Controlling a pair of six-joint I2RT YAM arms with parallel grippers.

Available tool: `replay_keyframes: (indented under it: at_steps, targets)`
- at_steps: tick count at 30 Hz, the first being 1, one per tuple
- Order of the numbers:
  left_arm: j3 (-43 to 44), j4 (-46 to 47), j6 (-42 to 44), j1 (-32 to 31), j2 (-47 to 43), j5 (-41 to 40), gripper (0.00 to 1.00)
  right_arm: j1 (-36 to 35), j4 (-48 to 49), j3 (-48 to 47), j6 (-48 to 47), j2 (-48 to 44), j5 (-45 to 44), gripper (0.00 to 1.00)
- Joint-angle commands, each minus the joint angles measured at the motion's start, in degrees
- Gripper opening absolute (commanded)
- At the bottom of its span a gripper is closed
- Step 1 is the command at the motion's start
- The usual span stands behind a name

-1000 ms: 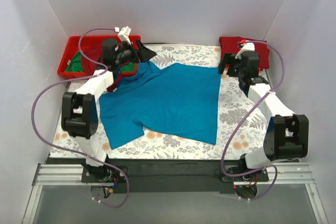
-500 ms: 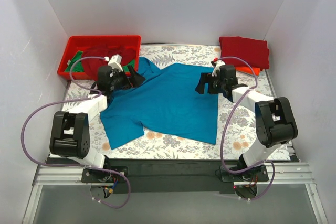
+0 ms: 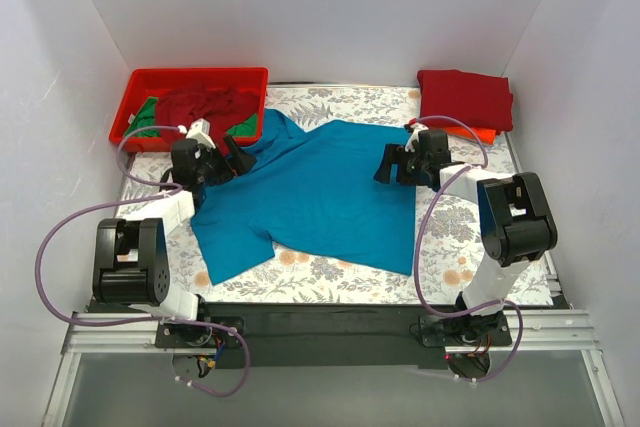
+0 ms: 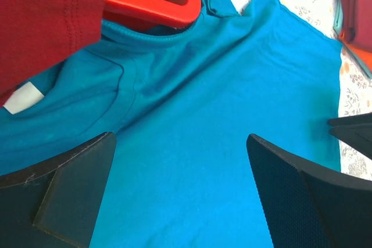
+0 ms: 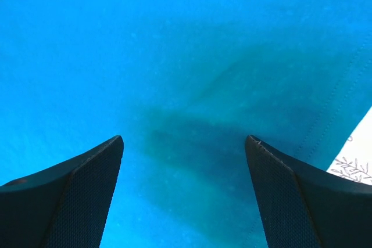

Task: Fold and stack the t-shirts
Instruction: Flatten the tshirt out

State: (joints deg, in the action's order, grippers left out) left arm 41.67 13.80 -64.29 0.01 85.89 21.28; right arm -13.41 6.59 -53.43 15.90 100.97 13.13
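**Teal shirt flat on the desk, both claws spread above it**

Teal cloth fills the middle of the floral desk (image 3: 350,102). The teal t-shirt (image 3: 320,192) lies flat, its collar end against the near corner of the red tray (image 3: 135,87) and its hem to the right. Bare floral strips run along the near edge and the right side, and white walls close in on three sides.

Both arms are folded low with their elbows near the bases. The left claw (image 3: 243,155) hangs over the collar and shoulder, fingers wide apart and holding nothing. The right claw (image 3: 384,165) points left over the far hem corner, also spread and empty.

The tray, in the far left corner, holds a crumpled dark red shirt (image 3: 205,105) that spills over its rim, and a green shirt (image 3: 150,117). In the far right corner a folded red shirt (image 3: 465,97) rests on an orange shirt (image 3: 482,134).
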Motion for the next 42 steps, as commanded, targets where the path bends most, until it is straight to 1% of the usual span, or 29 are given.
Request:
replay_keyframes:
  at_steps: [1,5,9,12,16,19,21,23,26,28,31,33,35,37,40,42]
  targets:
    - [-0.3,-0.2,1.2,0.9,-3.5,-2.1,0.95,2.1,-4.6,3.0,2.1,3.1,-1.4,0.92]
    - [-1.3,0.3,0.7,2.3,-4.4,-2.4,0.96,4.5,-5.0,6.1,3.9,-0.1,-4.8,0.93]
    - [-1.2,-0.6,0.7,2.4,-4.6,-3.1,0.96,7.6,-6.2,6.8,4.2,-0.9,-4.0,0.93]
    - [-1.2,-1.9,1.2,2.4,-4.8,-4.7,0.96,9.5,-6.4,7.8,4.4,-1.8,-4.9,0.93]
    - [-1.0,-2.6,1.6,2.4,-5.0,-4.4,0.96,12.3,-6.4,9.7,4.9,-3.3,-6.4,0.94]
    - [-0.5,-3.5,2.7,2.4,-5.0,-3.4,0.95,12.9,-6.5,10.4,5.3,-5.2,-8.5,0.94]
    - [0.1,-4.0,3.3,2.0,-4.9,-2.5,0.91,14.5,-6.5,10.5,5.5,-5.9,-9.9,0.94]
    - [0.4,-4.2,3.7,0.8,-4.9,-3.0,0.91,14.5,-6.5,9.8,5.5,-6.4,-10.1,0.93]
    - [2.0,-6.0,4.3,-4.1,-3.9,-5.2,0.90,14.3,-6.5,8.9,4.1,-8.0,-8.6,0.91]
    - [2.4,-7.6,4.0,-5.5,-2.9,-6.1,0.89,14.1,-6.5,8.7,3.7,-10.1,-8.7,0.91]
    - [1.1,-7.5,2.6,-8.1,-3.2,-6.1,0.88,13.5,-6.5,9.0,3.2,-13.2,-9.1,0.91]
    - [-0.5,-7.4,1.8,-8.7,-3.5,-6.0,0.89,11.2,-6.8,9.3,3.0,-14.2,-8.9,0.90]
    - [-1.6,-6.9,0.8,-9.2,-2.9,-4.5,0.88,9.3,-8.0,9.7,2.9,-15.4,-8.8,0.90]
    - [-3.1,-5.5,0.3,-9.2,-1.7,0.0,0.88,7.9,-8.0,10.3,2.9,-15.9,-9.0,0.90]
    - [-2.8,-5.6,0.1,-9.2,1.9,2.1,0.88,5.3,-8.0,10.5,2.8,-15.3,-10.0,0.89]
    - [-2.4,-5.7,-0.1,-9.2,3.8,2.1,0.88,4.5,-7.9,10.1,2.8,-14.5,-10.2,0.89]
